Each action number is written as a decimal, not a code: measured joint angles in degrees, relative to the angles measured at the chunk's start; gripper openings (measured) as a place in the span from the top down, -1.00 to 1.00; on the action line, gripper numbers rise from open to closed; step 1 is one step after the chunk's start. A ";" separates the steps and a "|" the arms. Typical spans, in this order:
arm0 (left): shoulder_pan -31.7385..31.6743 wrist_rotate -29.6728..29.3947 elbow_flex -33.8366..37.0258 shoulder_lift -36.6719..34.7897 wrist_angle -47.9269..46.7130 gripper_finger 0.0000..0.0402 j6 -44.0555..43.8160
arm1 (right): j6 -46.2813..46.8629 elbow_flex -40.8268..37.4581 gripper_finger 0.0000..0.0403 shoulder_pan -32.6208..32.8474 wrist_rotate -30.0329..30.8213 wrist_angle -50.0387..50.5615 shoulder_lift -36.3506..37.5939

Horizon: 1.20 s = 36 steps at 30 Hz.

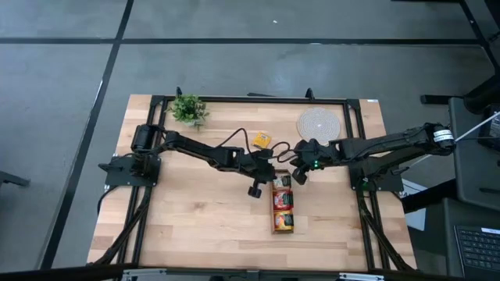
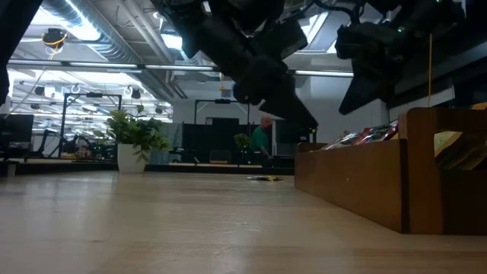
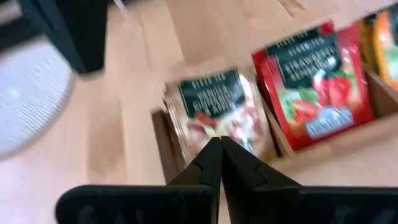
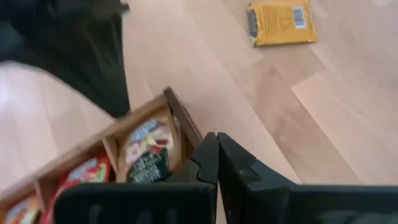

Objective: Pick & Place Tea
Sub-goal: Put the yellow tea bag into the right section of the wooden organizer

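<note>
A long wooden tray (image 1: 272,204) lies on the table with tea sachets standing in its three compartments: pale ones (image 3: 214,109) at the far end, red ones (image 3: 314,87) in the middle, orange ones (image 3: 388,43) nearest. One yellow sachet (image 4: 281,23) lies flat on the table beyond the tray. My left gripper (image 3: 219,149) is shut and hovers above the pale sachets. My right gripper (image 4: 216,144) is shut too, holding nothing, above the table beside the tray's far end (image 4: 180,121). In the low view both grippers are above the tray's top edge (image 2: 358,144).
A round pale woven mat (image 1: 319,123) lies at the far right of the table and a small potted plant (image 1: 188,109) stands at the far left corner. Bare wood lies to the left of and in front of the tray. A person shows far off in the room.
</note>
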<state>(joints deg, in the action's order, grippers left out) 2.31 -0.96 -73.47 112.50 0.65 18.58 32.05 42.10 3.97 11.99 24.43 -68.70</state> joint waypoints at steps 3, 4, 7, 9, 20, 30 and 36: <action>-1.65 4.95 0.00 -1.16 -3.48 0.99 -2.41 | -0.77 -0.13 0.97 0.00 -0.04 1.46 0.48; -2.25 6.58 0.03 -1.59 -4.24 0.99 -3.21 | -0.79 -0.15 0.97 0.00 -0.04 2.02 0.54; -3.93 9.04 2.52 -3.62 -3.72 0.99 -5.38 | -0.65 -0.15 0.97 0.02 -0.07 1.99 0.56; -5.00 8.59 5.59 -5.57 -1.70 0.99 -7.05 | -0.70 -0.17 0.97 0.04 -0.13 1.38 0.56; -13.93 0.58 21.40 -17.07 7.30 0.98 -21.10 | -6.34 -0.19 0.89 -0.46 5.04 -3.18 0.56; -19.30 -1.39 16.72 -8.10 6.75 0.99 -20.47 | -8.59 -0.19 0.89 -3.45 7.04 -7.49 0.55; -20.55 -9.30 11.83 -1.13 7.23 0.99 -18.86 | -8.37 -0.21 0.89 -3.65 7.82 -7.45 0.54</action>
<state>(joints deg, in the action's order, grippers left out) -18.24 -10.26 -61.64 111.37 7.88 -0.28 23.68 41.89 0.32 19.80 16.98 -68.16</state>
